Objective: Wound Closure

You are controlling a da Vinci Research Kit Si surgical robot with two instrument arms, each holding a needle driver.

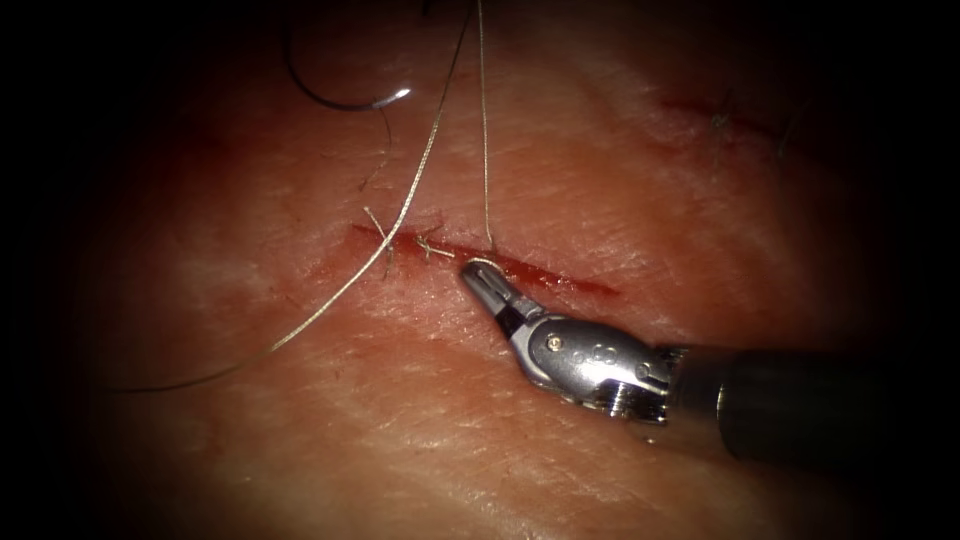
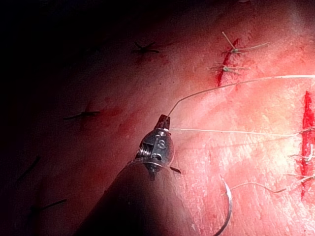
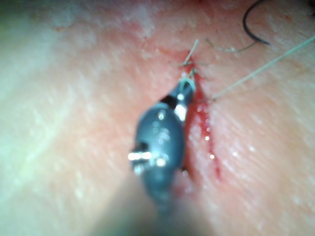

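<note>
Two tools, right tool jaws pinching thread at cut, left tool jaws pinching thread, one needle lying free on tissue

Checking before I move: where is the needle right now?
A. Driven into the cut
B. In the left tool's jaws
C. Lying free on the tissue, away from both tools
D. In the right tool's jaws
C: the needle lies loose on the tissue; the right tool grips thread at the cut, and the left tool holds thread too.
</note>
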